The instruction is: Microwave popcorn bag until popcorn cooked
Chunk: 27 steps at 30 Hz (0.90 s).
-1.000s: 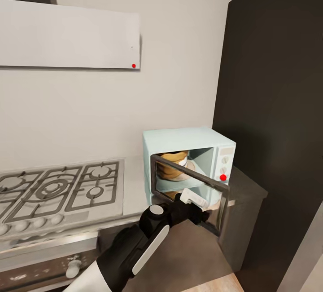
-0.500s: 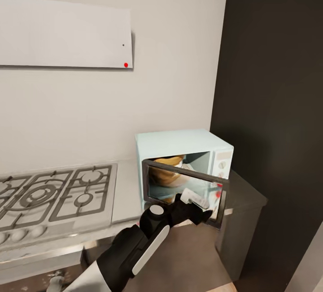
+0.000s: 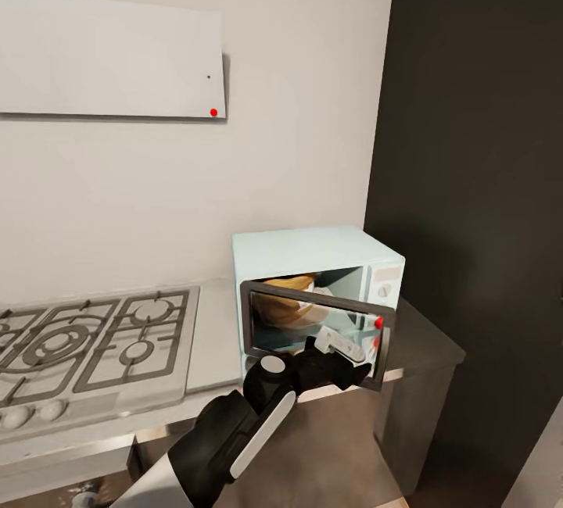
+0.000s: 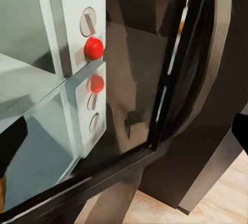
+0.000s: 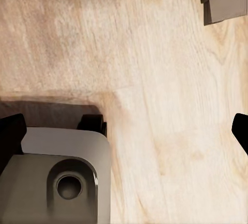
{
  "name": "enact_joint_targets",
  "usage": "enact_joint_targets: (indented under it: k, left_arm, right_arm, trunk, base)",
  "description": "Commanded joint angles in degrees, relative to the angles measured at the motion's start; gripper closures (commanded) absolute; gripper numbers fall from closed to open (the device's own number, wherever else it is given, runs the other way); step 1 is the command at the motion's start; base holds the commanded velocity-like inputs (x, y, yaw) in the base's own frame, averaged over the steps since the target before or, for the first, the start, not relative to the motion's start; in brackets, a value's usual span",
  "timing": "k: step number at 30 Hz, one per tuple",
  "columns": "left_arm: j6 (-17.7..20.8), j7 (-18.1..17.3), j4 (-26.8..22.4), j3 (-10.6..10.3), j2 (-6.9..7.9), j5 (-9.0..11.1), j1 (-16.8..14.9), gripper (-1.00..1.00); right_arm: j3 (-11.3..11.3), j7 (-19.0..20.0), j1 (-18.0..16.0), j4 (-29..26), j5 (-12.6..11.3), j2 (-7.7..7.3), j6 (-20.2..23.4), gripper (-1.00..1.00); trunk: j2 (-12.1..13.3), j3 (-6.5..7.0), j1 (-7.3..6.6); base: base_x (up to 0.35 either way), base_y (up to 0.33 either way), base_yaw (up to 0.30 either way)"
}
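If the left hand (image 3: 349, 359), fingers apart at lower centre, slips off the pale mint-blue microwave's (image 3: 313, 246) dark glass door (image 3: 313, 328), the door stays ajar and the orange-brown paper popcorn bag (image 3: 283, 303) never heats.

Hob, hood and tall cabinet
A steel gas hob (image 3: 94, 336) lies under a white hood (image 3: 109, 55); a tall black cabinet (image 3: 477, 203) stands right; wooden floor (image 5: 165, 69) below.

A home kitchen is shown: a steel gas hob (image 3: 94, 344) is set into a grey bench (image 3: 215, 336), with a white hood (image 3: 109, 55) above, a mint microwave (image 3: 313, 289) at right and tall black cabinets (image 3: 477, 203) beyond.
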Motion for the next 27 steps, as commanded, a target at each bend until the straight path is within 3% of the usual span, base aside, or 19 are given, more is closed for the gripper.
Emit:
enact_joint_targets:
  k: [1, 11, 23, 27]
  left_arm:
    - [0.29, -0.07, -0.06, 0.01, -0.02, 0.18, -0.05, -1.0]
    - [0.29, -0.07, -0.12, 0.01, -0.02, 0.18, -0.05, -1.0]
    - [0.29, -0.07, -0.03, 0.05, -0.02, 0.09, -0.05, -1.0]
    - [0.29, -0.07, -0.14, 0.02, -0.02, 0.18, -0.05, -1.0]
  right_arm:
    - [-0.48, 0.15, -0.06, 0.06, 0.47, -0.03, 0.1, -1.0]
    - [-0.48, 0.15, -0.06, 0.06, 0.47, -0.03, 0.12, -1.0]
    - [-0.48, 0.24, -0.06, 0.06, 0.47, -0.01, 0.11, -1.0]
    - [-0.48, 0.24, -0.06, 0.06, 0.47, -0.02, 0.12, -1.0]
  trunk:
    - [-0.05, -0.07, 0.0]
    - [-0.05, -0.07, 0.0]
    - [-0.05, -0.07, 0.0]
    - [-0.05, -0.07, 0.0]
  base:
    - [0.0, -0.203, 0.0]
    - [0.02, -0.067, 0.0]
    - [0.269, 0.0, 0.0]
    - [0.039, 0.0, 0.0]
